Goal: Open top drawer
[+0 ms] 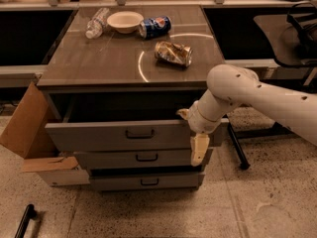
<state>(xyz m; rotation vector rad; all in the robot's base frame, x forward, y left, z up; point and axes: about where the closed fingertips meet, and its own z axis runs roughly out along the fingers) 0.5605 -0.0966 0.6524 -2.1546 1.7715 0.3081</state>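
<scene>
at the far left a brown cardboard box (22, 125) leans beside the table (89, 63), with one flap lying flat near the floor. on the back of the table top we see a clear plastic bottle (96, 23) lying on its side, then a white bowl (125, 21), then a blue can (154, 27) also lying down, touching or almost touching the bowl. a crumpled shiny bag (173, 53) lies more to the front right.

under the table top, the top drawer (99, 135) is pulled out: its grey front panel stands forward of the table edge and a dark gap shows behind it. its dark handle (139, 133) is free. two shallower drawers (114, 158) sit below it.

the claw (194, 133) is at the right end of the top drawer's front. it is apart. the white arm (267, 95) reaches in from the right.
</scene>
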